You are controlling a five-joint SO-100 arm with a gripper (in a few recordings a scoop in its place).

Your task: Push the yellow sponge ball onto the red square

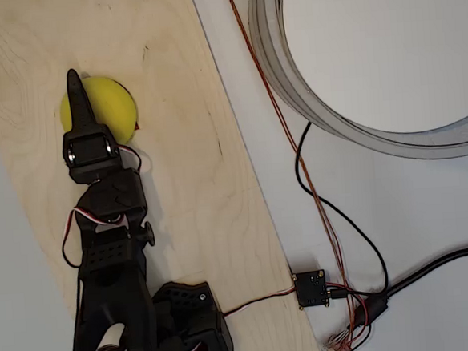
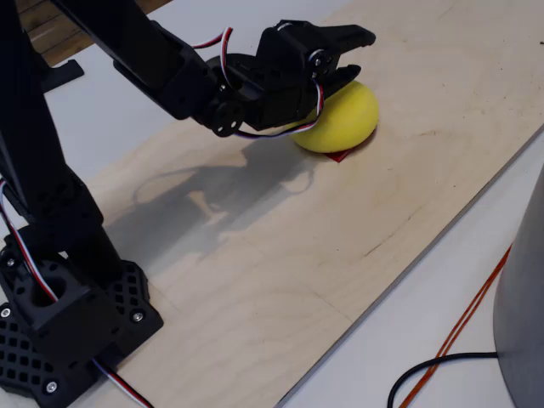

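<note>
The yellow sponge ball (image 1: 110,106) (image 2: 347,117) rests on the pale wooden board, near its far left part in the overhead view. It sits on top of the red square, and a thin sliver of the red square (image 1: 137,128) (image 2: 338,155) pokes out from under the ball's edge. My black gripper (image 1: 73,77) (image 2: 362,41) is part open, with nothing held. It lies over the ball's left side in the overhead view, the tip reaching just past the ball's far edge.
The wooden board (image 1: 195,186) (image 2: 280,255) carries the arm's base (image 1: 149,334) (image 2: 59,331). Right of the board lie thin red and black wires (image 1: 317,210), a small black circuit box (image 1: 311,289) and a big grey ring (image 1: 292,83).
</note>
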